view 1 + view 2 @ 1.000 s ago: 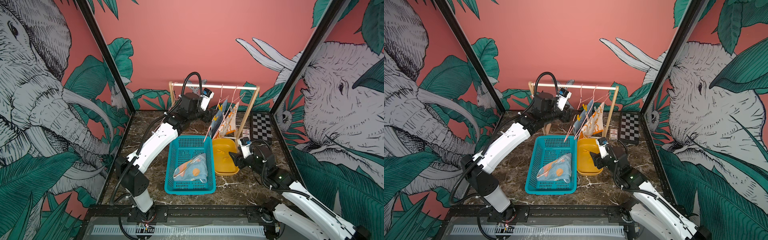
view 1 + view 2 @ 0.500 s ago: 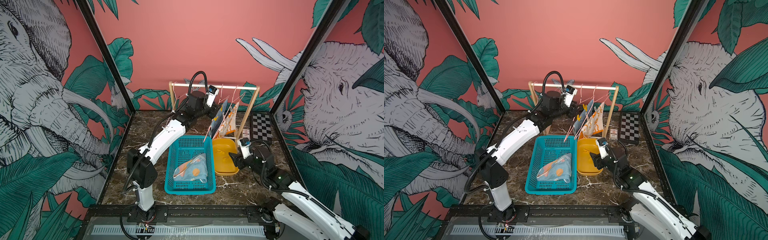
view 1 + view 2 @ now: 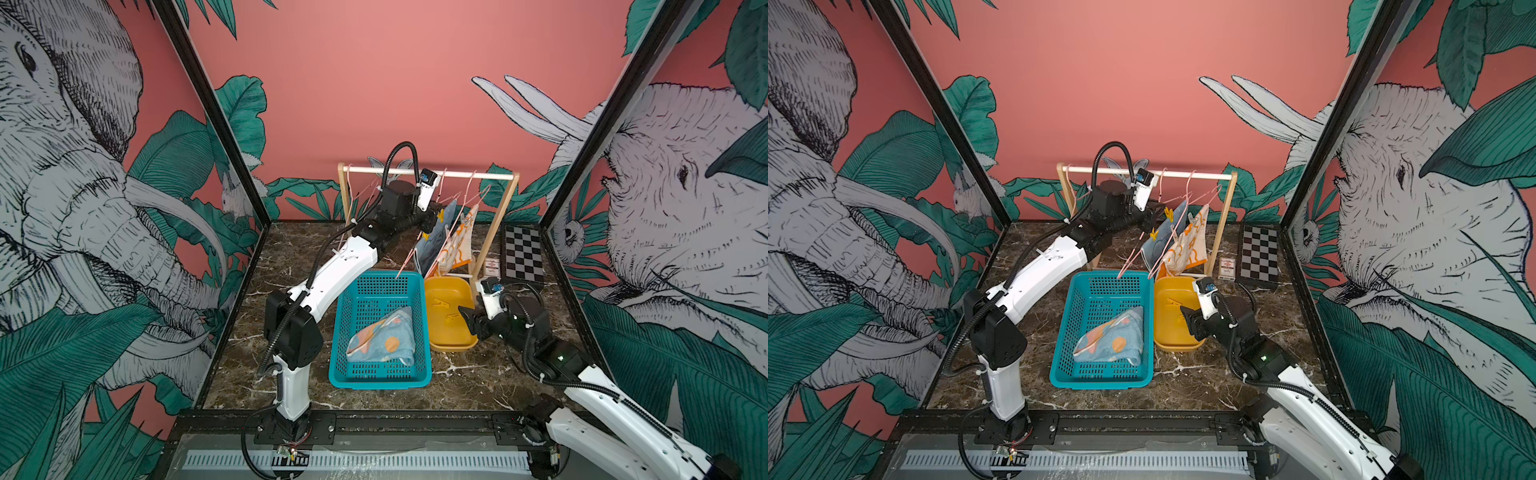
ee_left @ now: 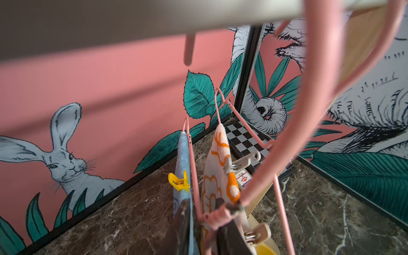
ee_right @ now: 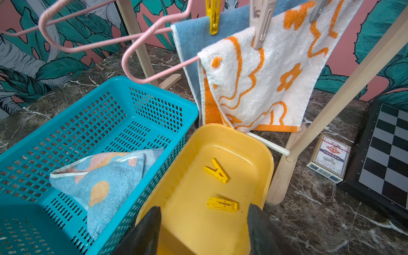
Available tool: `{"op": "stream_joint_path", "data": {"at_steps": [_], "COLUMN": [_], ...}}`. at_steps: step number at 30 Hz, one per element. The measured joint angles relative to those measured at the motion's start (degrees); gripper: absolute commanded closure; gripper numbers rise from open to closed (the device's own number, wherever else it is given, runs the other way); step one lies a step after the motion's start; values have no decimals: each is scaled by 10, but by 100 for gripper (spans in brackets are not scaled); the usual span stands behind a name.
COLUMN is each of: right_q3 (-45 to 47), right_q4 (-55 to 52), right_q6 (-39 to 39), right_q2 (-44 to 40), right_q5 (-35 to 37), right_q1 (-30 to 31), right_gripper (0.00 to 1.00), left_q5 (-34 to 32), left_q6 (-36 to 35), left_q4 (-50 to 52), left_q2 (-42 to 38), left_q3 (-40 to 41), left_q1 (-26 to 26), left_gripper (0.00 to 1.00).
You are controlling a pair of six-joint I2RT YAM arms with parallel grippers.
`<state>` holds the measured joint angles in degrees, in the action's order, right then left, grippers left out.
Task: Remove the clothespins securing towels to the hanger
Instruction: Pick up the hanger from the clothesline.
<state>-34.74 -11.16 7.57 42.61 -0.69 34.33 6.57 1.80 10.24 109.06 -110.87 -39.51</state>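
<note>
The left wrist view gives what the top views hide. The left hand [image 4: 202, 202] has its two dark fingers [image 4: 182, 223] close together on either side of a pink hanger [image 4: 192, 167] wire. The blue towel [image 4: 183, 154] lies against one finger. Whether they pinch the wire, I cannot tell. Further along that towel a yellow clothespin [image 4: 178, 181] bites its top edge. A top view shows two on that towel, an upper clip [image 3: 1169, 214] and a lower clip [image 3: 1153, 235], both small and bright yellow. On the next hanger hangs the cream towel [image 4: 217, 183] with orange flower outlines, held by pale beige clothespins [image 4: 240, 163] with metal springs.

In both top views these hangers slope down from the wooden rack [image 3: 457, 175] at the back of the marble table [image 3: 478, 374].

The right wrist view looks down into the yellow tray [image 5: 192, 187]. Two loose clothespins [image 5: 216, 171] lie on its floor, apart from each other. The right hand [image 5: 203, 207] hangs low over the tray's near end, fingers spread wide and empty.

Just beside the tray stands the teal basket [image 5: 154, 91], and the spotted towel [image 5: 110, 176] lies crumpled inside it, light blue with orange and pink patches. Past the rack's foot lie a card box [image 5: 329, 159] and a chessboard [image 3: 523, 257].
</note>
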Motion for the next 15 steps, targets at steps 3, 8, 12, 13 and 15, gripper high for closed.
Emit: {"op": "stream_joint_path", "data": {"at_steps": [3,8,12,13,15], "right_q3": [0,0,0,0,0], "right_q4": [1,1,1,1,1], "right_q6": [0,0,0,0,0], "right_q2": [-2,-3,-3,-2,-2], "right_q5": [0,0,0,0,0], "right_q1": [0,0,0,0,0], "right_gripper": [38,38,38,38,38], "left_q5": [-4,-6,-13,-15,-20], "left_q6": [-7,-15,-23,-25,-33], "left_q4": [-2,-1,0,1,5], "left_q2": [0,0,0,-1,-3], "left_q3": [-2,-6,-6,-6,-6], "left_q1": [0,-2,-2,-2,-2], "left_gripper": [96,100,100,100,100]}}
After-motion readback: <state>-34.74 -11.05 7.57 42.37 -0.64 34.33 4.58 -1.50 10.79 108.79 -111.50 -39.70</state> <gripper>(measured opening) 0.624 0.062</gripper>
